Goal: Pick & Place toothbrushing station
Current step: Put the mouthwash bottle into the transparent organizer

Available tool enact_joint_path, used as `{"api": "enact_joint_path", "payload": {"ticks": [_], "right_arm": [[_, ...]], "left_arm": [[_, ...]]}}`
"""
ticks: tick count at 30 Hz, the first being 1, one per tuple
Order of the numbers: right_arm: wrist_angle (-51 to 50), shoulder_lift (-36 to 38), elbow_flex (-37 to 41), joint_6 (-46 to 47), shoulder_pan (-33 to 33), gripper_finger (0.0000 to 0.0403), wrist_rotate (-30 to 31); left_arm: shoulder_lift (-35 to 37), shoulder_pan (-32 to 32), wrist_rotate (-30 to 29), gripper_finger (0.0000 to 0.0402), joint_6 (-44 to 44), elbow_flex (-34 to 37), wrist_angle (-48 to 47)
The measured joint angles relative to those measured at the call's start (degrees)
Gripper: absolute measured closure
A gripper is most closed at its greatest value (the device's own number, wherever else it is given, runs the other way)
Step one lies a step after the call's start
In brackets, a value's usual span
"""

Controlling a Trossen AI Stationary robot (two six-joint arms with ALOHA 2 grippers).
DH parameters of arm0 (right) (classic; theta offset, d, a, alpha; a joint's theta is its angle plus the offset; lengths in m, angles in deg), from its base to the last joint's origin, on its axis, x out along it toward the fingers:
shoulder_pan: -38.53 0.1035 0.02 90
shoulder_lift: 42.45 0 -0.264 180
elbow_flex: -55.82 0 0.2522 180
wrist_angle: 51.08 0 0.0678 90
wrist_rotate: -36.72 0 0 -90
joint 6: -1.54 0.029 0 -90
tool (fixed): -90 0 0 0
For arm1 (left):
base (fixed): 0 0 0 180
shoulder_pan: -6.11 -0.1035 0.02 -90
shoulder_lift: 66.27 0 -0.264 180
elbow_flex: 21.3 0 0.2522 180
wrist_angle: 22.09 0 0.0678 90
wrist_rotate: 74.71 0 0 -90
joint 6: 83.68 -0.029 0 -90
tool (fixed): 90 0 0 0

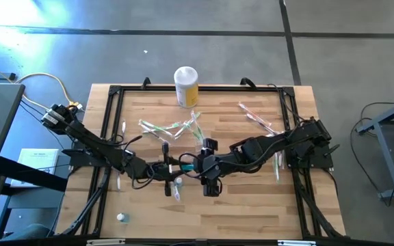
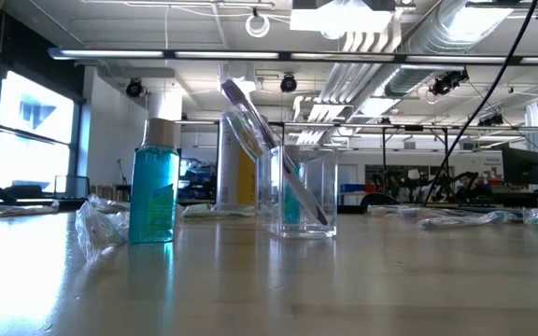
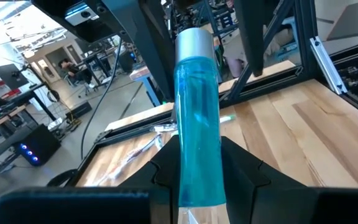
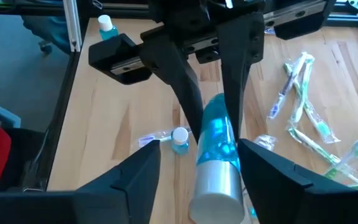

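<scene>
Left tool (image 3: 197, 155) is clamped on a blue bottle (image 3: 197, 124) with a silver cap, and its own wrist view shows the bottle pinched between both fingers. From the right wrist, the right tool (image 4: 201, 152) has its fingers apart, one on each side of that bottle's cap end, with a gap showing. From above, both tools meet mid-counter (image 1: 252, 198) and the arms hide the bottle almost completely. The low view alone gives the cup (image 2: 297, 191): clear, upright on the counter, one toothbrush (image 2: 269, 149) leaning in it. A small bottle (image 2: 153, 187) stands beside the cup, and the yellow canister (image 1: 186, 85) is behind. Loose toothbrushes (image 1: 173, 128) lie scattered toward the far side, with more of them left of centre.
</scene>
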Motion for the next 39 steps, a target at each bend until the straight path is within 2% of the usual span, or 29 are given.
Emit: {"api": "enact_joint_path", "payload": {"ticks": [9, 16, 24, 26, 33, 36, 39], "right_arm": [[-0.11, 0.0, 0.29, -0.14, 0.0, 0.0235, 0.02], [-0.05, 0.0, 0.37, -1.61, -0.03, 0.0317, 1.14], [-0.45, -0.02, 0.37, -2.45, -0.04, 0.0321, 1.7], [-0.68, -0.02, 0.37, -2.04, -0.04, 0.0321, 1.61], [-6.23, -0.02, 0.35, 2.38, 0.03, 0.0321, -0.45], [-11.21, -0.02, 0.35, 5.9, -0.11, 0.0321, 0.35], [-16.83, -0.02, 0.35, 10.73, -0.72, 0.0321, 2.15]], "left_arm": [[0.9, 0.44, 0.41, 0.033, -1.55, 0.0, 1.53], [0.9, 0.44, 0.12, 0.033, -0.89, 0.0, 1.24], [0.92, 0.37, 0.02, 0.0329, -0.65, -0.04, 0.09], [0.92, 0.35, 0.23, 0.03, -0.77, -0.04, -0.04], [0.76, 0.35, -1.44, 0.0133, -1.21, 0.0, -1.4], [0.76, 0.35, -3.39, 0.0085, -1.08, 0.0, -3.7], [0.8, 0.33, -4.72, 0.0057, -0.27, 0.02, -5.29]]}}
